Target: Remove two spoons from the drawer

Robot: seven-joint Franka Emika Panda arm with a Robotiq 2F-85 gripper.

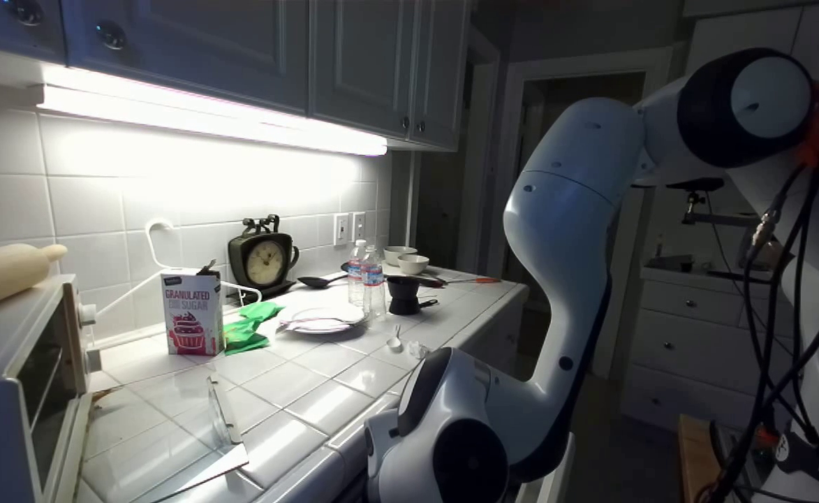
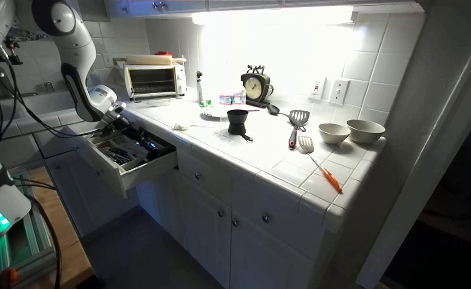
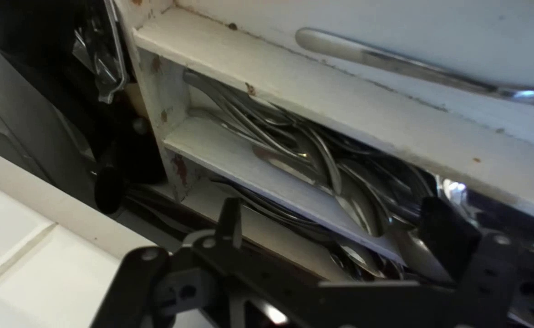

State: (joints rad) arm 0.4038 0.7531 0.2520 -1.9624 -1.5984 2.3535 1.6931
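Spoons point(image 3: 362, 205) lie heaped in a narrow compartment point(image 3: 207, 136) in the wrist view, before our claw point(image 3: 335, 223), spread wide and gripping nothing; we judge them light, stiff, slippery, best pinched across a handle point(image 3: 203, 84). In an exterior view we see their drawer point(image 2: 149, 172) pulled out.

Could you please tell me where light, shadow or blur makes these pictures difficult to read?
In both exterior views, the lamp under the cabinets burns out to white; in an exterior view, the bottles fade into glare, only their labels standing out, and the floor lies in deep shadow; in the wrist view, the spoons show small glints, the gripper looks dark and slightly soft.
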